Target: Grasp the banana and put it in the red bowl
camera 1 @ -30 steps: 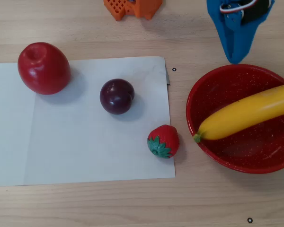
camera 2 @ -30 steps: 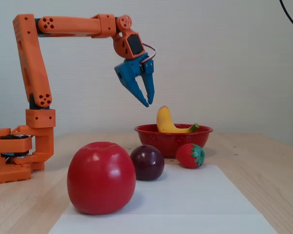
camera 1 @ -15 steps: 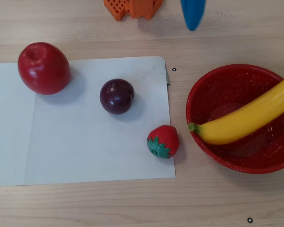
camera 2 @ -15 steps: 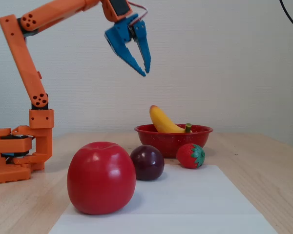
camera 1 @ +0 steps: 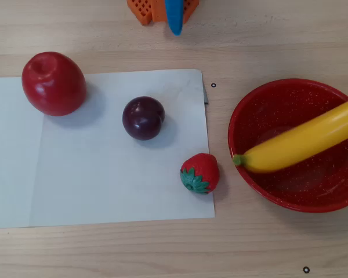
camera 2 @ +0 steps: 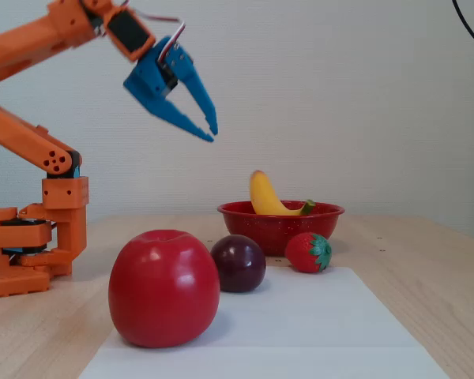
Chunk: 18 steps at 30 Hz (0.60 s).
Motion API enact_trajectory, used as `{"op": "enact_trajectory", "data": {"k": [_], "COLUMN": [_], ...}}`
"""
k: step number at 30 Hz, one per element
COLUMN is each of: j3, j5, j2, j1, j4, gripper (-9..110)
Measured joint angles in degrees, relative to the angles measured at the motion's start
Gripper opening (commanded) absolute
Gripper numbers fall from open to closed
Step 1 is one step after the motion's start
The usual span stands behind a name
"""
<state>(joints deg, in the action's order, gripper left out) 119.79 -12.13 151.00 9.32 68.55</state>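
Observation:
The yellow banana (camera 1: 304, 142) lies across the red speckled bowl (camera 1: 278, 185), green stem over the bowl's left rim in the overhead view. In the fixed view the banana (camera 2: 263, 197) leans up out of the bowl (camera 2: 280, 225). My blue gripper (camera 2: 211, 130) is open and empty, raised high, up and to the left of the bowl. In the overhead view only a blue fingertip (camera 1: 174, 20) shows at the top edge.
A red apple (camera 1: 53, 83), a dark plum (camera 1: 143, 117) and a strawberry (camera 1: 200, 172) rest on a white paper sheet (camera 1: 104, 185) left of the bowl. The orange arm base (camera 2: 31, 237) stands at the left in the fixed view.

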Motion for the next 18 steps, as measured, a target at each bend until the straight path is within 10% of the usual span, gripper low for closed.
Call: {"op": "enact_trajectory", "data": {"k": [18], "j3": [49.8], "j5": [0.9], "j2": [29.4], "j1": [-6.9], "j4": [-35.3], "gripper": [0]}}
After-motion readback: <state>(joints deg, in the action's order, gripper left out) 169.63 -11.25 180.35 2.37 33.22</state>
